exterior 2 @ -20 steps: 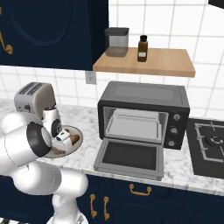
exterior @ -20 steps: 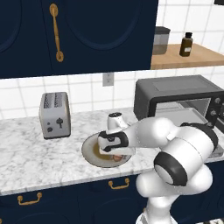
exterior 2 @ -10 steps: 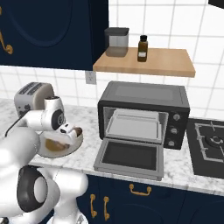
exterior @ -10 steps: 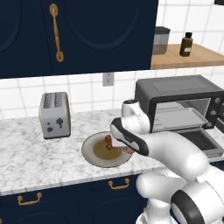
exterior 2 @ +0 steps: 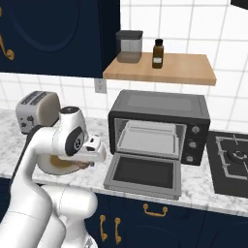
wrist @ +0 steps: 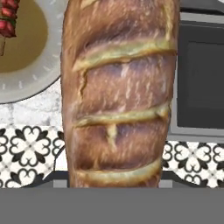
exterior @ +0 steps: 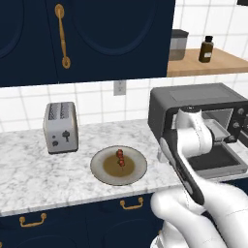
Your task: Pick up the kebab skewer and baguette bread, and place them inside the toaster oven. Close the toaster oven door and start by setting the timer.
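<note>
Tan-orange baguette bread is filling my hand camera, running lengthwise up from the bottom edge where the fingertips would be; I am reading it as pinched in the gripper, though the loaf is hiding the fingertips themselves.

Item, gripper: in the right base view it is hanging over the counter edge between the plate and the toaster oven door, with a sliver of brown loaf showing under the hand.

Item, toaster oven: dark grey box, standing at the right of the marble counter. Its door is lying dropped flat and open, and a pale tray is sitting inside. In the hand view the dark door glass is lying just right of the loaf.

Item, kebab skewer: red and brown chunks, lying on the round plate, well left of the oven. In the hand view its end is peeking in at the top left, beside the loaf and apart from it.

Item, silver two-slot toaster: standing left of the plate, against the tiled wall.

Item, wooden shelf: above the oven, carrying a grey canister and a brown bottle.
</note>
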You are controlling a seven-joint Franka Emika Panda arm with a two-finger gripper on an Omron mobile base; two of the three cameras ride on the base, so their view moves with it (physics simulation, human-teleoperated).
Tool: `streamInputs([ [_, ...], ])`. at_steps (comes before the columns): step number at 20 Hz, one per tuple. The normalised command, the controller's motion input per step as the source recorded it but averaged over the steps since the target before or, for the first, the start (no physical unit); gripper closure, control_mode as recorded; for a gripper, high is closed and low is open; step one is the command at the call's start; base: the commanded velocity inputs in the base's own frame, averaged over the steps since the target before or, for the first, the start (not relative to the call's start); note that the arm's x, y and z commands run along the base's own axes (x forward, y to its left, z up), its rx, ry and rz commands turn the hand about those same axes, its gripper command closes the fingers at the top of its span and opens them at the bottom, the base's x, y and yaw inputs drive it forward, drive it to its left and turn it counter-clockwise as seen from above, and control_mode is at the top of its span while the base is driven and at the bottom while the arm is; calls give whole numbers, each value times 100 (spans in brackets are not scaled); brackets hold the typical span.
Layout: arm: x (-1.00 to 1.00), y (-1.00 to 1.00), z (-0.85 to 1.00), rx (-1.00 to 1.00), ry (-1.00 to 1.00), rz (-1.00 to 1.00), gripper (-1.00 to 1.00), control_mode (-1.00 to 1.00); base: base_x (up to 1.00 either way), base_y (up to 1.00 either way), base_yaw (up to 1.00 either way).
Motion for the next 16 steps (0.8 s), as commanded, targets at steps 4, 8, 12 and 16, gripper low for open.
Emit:
streamInputs([
  [4, 0, -96, 43, 0, -6, 33, 100, -100, 0, 0, 0],
  [8, 16, -77, 40, 5, 7, 19, 100, -100, 0, 0, 0],
  [12, 34, -71, 25, 6, 13, 10, 100, -100, 0, 0, 0],
  [16, 45, -47, 12, 3, 12, 4, 100, -100, 0, 0, 0],
])
